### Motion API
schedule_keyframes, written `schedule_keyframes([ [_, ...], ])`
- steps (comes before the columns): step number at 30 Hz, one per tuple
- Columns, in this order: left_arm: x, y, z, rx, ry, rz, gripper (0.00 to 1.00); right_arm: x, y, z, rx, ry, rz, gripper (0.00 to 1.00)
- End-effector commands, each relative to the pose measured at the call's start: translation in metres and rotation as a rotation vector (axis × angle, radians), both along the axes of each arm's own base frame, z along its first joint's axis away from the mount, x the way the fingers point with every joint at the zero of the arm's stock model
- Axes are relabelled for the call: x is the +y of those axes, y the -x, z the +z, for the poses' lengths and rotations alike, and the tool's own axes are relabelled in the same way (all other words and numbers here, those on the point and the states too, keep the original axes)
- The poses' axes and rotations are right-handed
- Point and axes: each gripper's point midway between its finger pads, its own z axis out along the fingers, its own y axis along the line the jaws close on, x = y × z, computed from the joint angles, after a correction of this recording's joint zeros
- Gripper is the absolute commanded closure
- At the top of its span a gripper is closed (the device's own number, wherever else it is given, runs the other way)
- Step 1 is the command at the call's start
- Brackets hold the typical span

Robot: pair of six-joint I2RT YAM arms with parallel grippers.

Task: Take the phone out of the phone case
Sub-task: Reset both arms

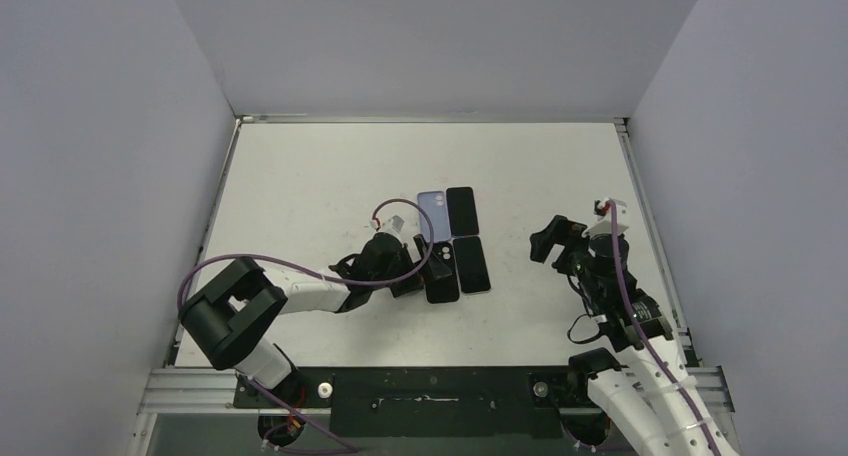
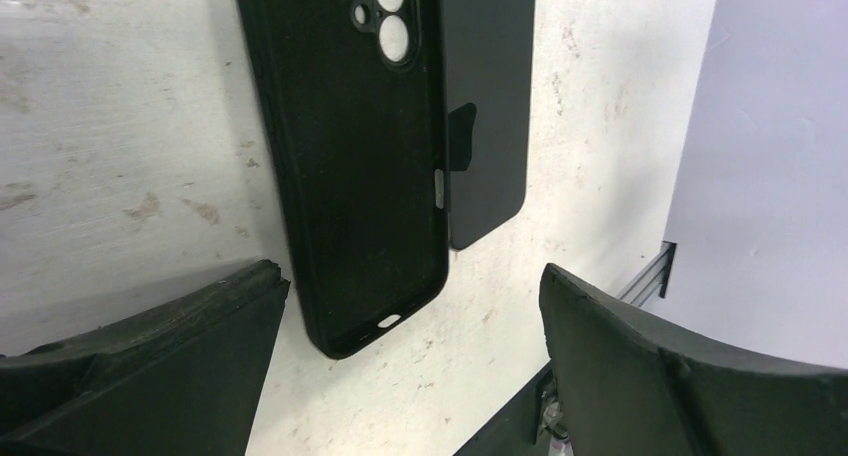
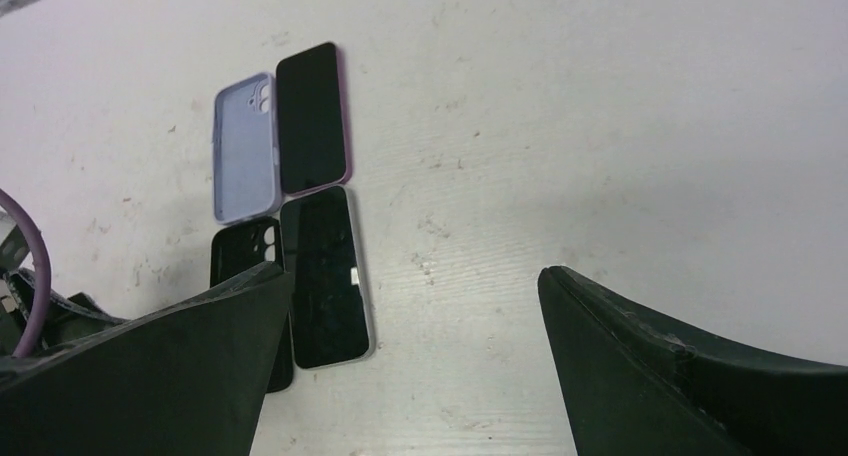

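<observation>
Four items lie flat in a block on the white table. An empty black case (image 1: 441, 273) lies open side up with a black-screened phone (image 1: 472, 264) right beside it. Behind them lie an empty lavender case (image 1: 432, 216) and a second phone (image 1: 461, 210). My left gripper (image 1: 408, 274) is open and empty just left of the black case; in the left wrist view the black case (image 2: 360, 156) and the phone (image 2: 490, 106) lie beyond the open gripper (image 2: 415, 371). My right gripper (image 1: 546, 241) is open and empty, apart to the right; its wrist view (image 3: 415, 376) shows the phone (image 3: 325, 276), the black case (image 3: 245, 251), the lavender case (image 3: 243, 146) and the second phone (image 3: 312, 116).
The white table (image 1: 320, 186) is scuffed and walled by grey panels on three sides. A metal rail (image 1: 440, 381) runs along the near edge by the arm bases. A purple cable (image 1: 300, 268) loops over my left arm.
</observation>
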Motion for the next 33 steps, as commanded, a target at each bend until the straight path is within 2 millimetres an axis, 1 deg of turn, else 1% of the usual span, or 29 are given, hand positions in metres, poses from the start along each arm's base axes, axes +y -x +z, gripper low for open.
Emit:
schedule_keyframes([
  [1,0.021,-0.004,0.001,-0.035,-0.102,0.003,0.03,-0.039,0.009,0.038,-0.085,0.093,-0.156,0.0],
  [2,0.027,-0.005,0.005,-0.044,-0.106,0.011,0.03,-0.045,0.012,0.044,-0.1,0.106,-0.18,0.0],
  [5,0.054,-0.016,0.025,-0.096,-0.117,0.065,0.03,-0.066,0.022,0.067,-0.152,0.14,-0.267,0.0],
  [7,0.076,-0.022,0.045,-0.149,-0.137,0.097,0.03,-0.078,0.03,0.082,-0.179,0.158,-0.316,0.0],
  [8,0.09,-0.028,0.056,-0.187,-0.16,0.129,0.03,-0.082,0.034,0.088,-0.187,0.168,-0.332,0.0],
  [10,0.119,-0.031,0.076,-0.234,-0.233,0.173,0.03,-0.09,0.041,0.097,-0.198,0.185,-0.364,0.0],
  [14,0.167,-0.036,0.134,-0.412,-0.388,0.268,0.03,-0.1,0.05,0.115,-0.242,0.21,-0.388,0.0],
  [17,0.202,-0.034,0.18,-0.539,-0.453,0.377,0.03,-0.102,0.053,0.129,-0.297,0.219,-0.381,0.0],
  [20,0.233,-0.029,0.213,-0.642,-0.508,0.487,0.03,-0.103,0.055,0.141,-0.345,0.224,-0.381,0.0],
  [22,0.254,-0.025,0.226,-0.697,-0.547,0.563,0.03,-0.104,0.055,0.145,-0.364,0.228,-0.382,0.0],
  [26,0.279,-0.015,0.248,-0.783,-0.581,0.659,0.03,-0.104,0.052,0.151,-0.385,0.233,-0.381,0.0],
  [28,0.289,-0.011,0.257,-0.81,-0.583,0.705,0.03,-0.103,0.051,0.152,-0.392,0.235,-0.378,0.0],
  [31,0.296,-0.009,0.261,-0.84,-0.586,0.741,0.03,-0.103,0.047,0.152,-0.395,0.235,-0.383,0.0],
  [33,0.299,-0.008,0.259,-0.841,-0.592,0.754,0.03,-0.102,0.044,0.148,-0.395,0.238,-0.383,0.0],
])
